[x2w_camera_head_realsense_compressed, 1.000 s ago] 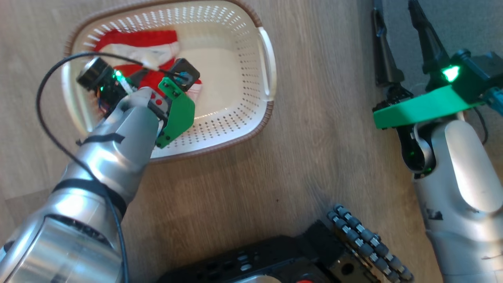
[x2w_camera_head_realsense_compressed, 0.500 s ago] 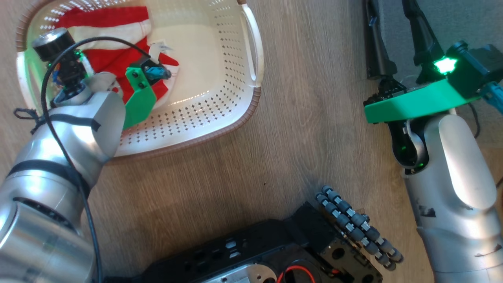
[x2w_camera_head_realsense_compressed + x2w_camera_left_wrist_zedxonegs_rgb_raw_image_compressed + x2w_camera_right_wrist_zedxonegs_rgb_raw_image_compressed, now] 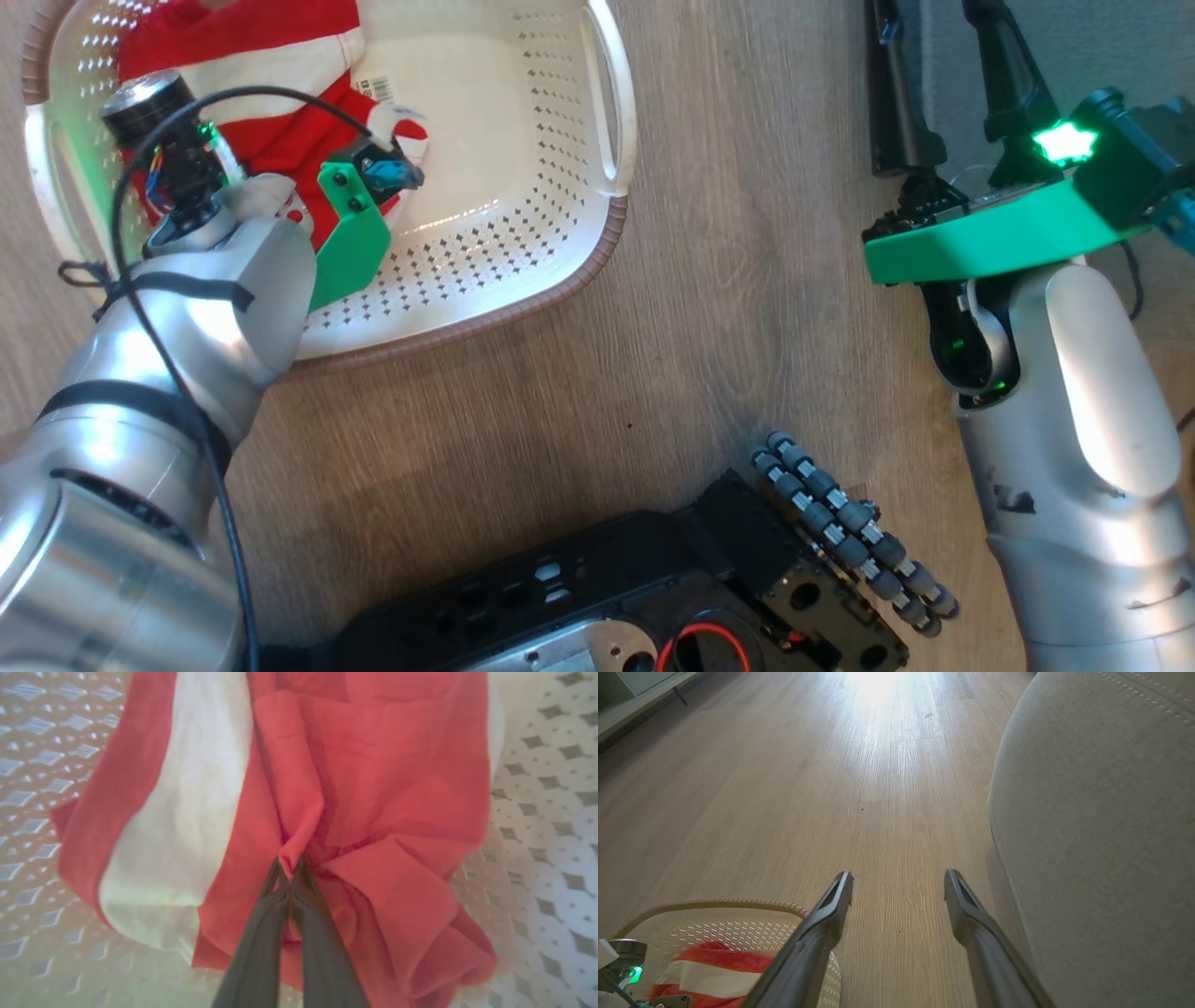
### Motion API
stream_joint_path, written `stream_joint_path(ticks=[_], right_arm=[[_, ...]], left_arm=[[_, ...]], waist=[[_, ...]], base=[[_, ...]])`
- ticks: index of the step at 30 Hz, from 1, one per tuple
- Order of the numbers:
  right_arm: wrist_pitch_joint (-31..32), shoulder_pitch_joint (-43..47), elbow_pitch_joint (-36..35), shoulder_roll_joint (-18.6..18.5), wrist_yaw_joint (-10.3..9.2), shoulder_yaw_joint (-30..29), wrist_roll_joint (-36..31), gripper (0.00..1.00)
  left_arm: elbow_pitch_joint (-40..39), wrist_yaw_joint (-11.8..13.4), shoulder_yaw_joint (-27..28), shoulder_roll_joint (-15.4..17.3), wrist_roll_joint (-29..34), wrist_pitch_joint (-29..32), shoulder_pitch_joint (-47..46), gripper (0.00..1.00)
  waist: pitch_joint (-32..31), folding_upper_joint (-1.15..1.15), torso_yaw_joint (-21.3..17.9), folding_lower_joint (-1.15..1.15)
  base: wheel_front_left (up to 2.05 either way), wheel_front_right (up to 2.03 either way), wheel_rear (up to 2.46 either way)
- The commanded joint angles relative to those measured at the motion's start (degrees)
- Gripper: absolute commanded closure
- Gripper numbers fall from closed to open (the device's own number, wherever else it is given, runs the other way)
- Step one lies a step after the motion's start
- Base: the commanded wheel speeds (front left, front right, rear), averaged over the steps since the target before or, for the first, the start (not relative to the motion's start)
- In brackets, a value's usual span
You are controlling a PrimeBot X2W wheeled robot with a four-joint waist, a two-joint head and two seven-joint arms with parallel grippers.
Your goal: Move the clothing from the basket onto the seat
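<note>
Clothing (image 3: 373, 788) bunched upward, fold pinched between left fingers (image 3: 259, 942).

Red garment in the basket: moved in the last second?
Yes. The red garment shifted away from the robot: its trimmed corner went from level with the near end of the basket handle to mid-handle. Left gripper holds it.

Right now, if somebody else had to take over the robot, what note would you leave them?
The left end effector is shut, pinching a fold of the red-and-white clothes.
The right end effector is open and holds nothing, above the floor beside the sofa seat.
The clothes are inside the basket, which sits on the floor.
Done: the grip.
Left: lift the clothes out, carry them to the sofa seat, let go, then check the basket for more.
</note>
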Motion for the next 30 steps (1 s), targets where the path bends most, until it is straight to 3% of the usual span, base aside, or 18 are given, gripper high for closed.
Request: stream_joint_path(ticks=[1,6,18,25,30], right_arm=[[-0.54,1.21,-1.73,0.49,-0.01,0.58,0.39,0.0],[-0.54,0.71,-0.91,-0.55,-0.01,0.09,0.21,0.0],[-0.54,2.91,2.31,-4.44,-0.01,-0.31,-1.01,0.0],[-0.54,6.75,4.57,-5.3,-0.01,-1.19,-1.34,0.0],[-0.54,9.93,6.7,-5.34,-0.01,-1.29,-1.37,0.0]], left_arm=[[-0.55,0.74,1.48,0.77,-1.24,-1.58,1.37,1.0],[-0.77,1.18,4.56,0.53,-5.6,-8.7,3.29,1.0],[-0.72,-0.4,9.44,-2.8,-14.18,-24.05,9.18,1.0],[-2.19,-0.06,11.75,-4.19,-19.14,-29.06,13.14,1.0],[-8.17,-0.34,11.52,-4.31,-24.16,-30.73,17.07,1.0]], waist=[[-0.72,0.0,-0.35,-0.01],[-4.15,0.0,1.41,-0.01],[-17.47,0.0,8.3,-0.01],[-25.73,0.0,11.34,-0.01],[-32.41,0.0,12.65,-0.01]], base=[[0.0,0.0,0.0],[0.0,0.0,0.0],[0.0,0.0,0.0],[0.0,0.0,0.0],[0.0,0.0,0.0]])
